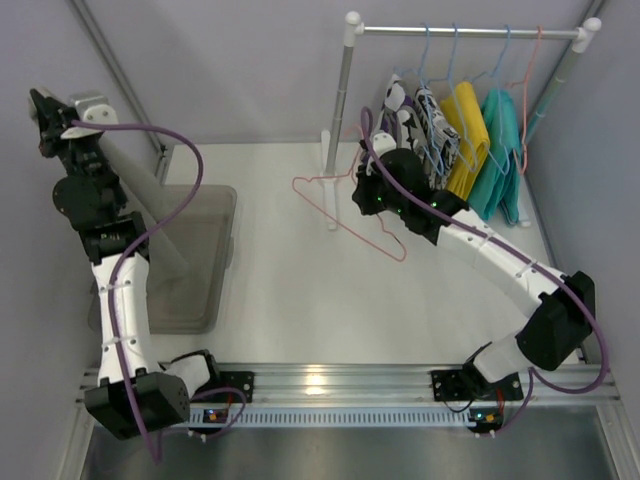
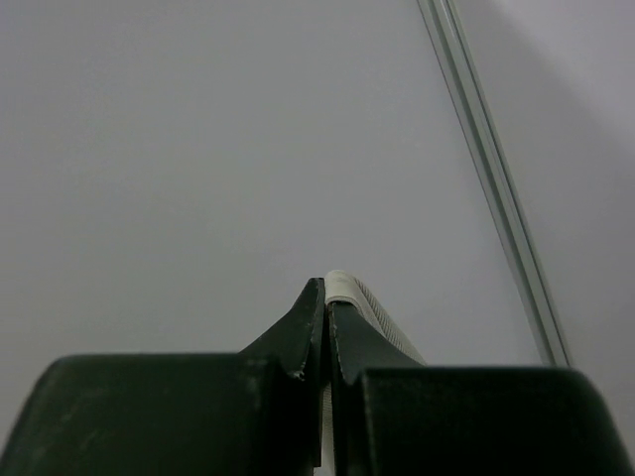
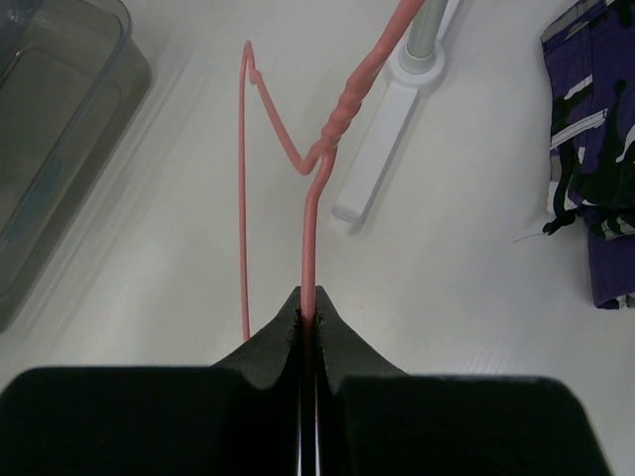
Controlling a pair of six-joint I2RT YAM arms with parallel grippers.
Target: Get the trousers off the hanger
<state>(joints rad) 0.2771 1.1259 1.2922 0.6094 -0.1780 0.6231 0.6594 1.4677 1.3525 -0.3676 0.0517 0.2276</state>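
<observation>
We see the grey trousers (image 1: 135, 170) in the upper left of the top view. They are off the hanger and run as a long strip from the raised left gripper (image 2: 325, 297) down to the clear plastic bin (image 1: 228, 240) below it. That gripper's jaws are pressed together on a pale edge of the cloth. Right of centre, the bare pink wire hanger (image 3: 309, 233) juts out over the white table (image 1: 300, 300), its wire pinched between the closed jaws of the right gripper (image 3: 307, 302). Behind, at the upper right, the white rack (image 1: 345, 110) carries yellow (image 1: 468, 130), teal (image 1: 500, 150) and purple camouflage (image 3: 595, 149) garments on hangers.
</observation>
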